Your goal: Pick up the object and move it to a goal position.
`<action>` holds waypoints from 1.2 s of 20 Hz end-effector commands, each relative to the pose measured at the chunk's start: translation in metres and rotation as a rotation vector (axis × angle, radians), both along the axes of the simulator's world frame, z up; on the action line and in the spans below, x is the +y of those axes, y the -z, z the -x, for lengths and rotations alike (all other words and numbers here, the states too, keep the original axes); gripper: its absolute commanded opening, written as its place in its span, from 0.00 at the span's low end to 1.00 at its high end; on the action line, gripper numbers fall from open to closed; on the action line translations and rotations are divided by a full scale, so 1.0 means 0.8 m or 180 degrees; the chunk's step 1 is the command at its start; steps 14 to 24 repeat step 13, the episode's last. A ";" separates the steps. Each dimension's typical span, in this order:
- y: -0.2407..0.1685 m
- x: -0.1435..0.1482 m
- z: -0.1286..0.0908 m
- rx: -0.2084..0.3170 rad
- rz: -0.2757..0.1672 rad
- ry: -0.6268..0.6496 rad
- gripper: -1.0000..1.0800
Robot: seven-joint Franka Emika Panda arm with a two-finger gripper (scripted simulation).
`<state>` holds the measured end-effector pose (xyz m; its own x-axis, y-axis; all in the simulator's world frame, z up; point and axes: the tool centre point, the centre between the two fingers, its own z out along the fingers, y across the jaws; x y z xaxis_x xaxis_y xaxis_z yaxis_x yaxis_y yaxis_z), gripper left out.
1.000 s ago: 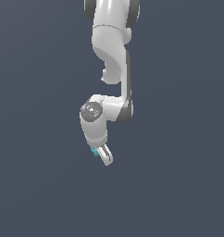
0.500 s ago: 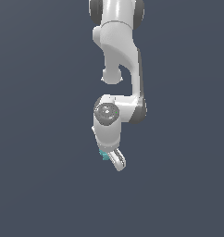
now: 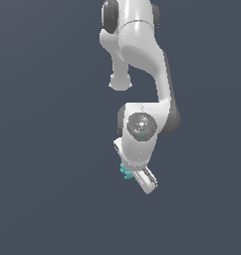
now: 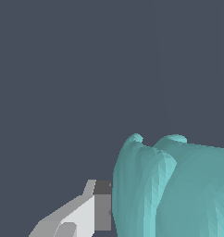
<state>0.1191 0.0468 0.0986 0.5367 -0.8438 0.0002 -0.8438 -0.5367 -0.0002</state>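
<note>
Teal object held at the pincer's fingers, arm hanging over a plain dark ground.

In the wrist view, the teal object point(image 4: 174, 190) is seen pressed against the dark pad of one grey-white finger point(image 4: 81, 215); the second finger is hidden behind the lobed chunk, so the pincer is taken as closed on it, with only the object's width between the fingers. In the exterior view, the object point(image 3: 125, 171) is found at the side of the gripper point(image 3: 145, 180) facing the exterior view's left, partly covered by the hand. Farther up, the white arm point(image 3: 142, 60) is seen bent above the pincer.
</note>
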 end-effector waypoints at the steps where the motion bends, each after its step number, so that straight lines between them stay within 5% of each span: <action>1: -0.005 0.011 -0.008 0.0002 0.0002 0.0005 0.00; 24: -0.013 0.026 -0.020 0.0001 0.0000 0.0004 0.00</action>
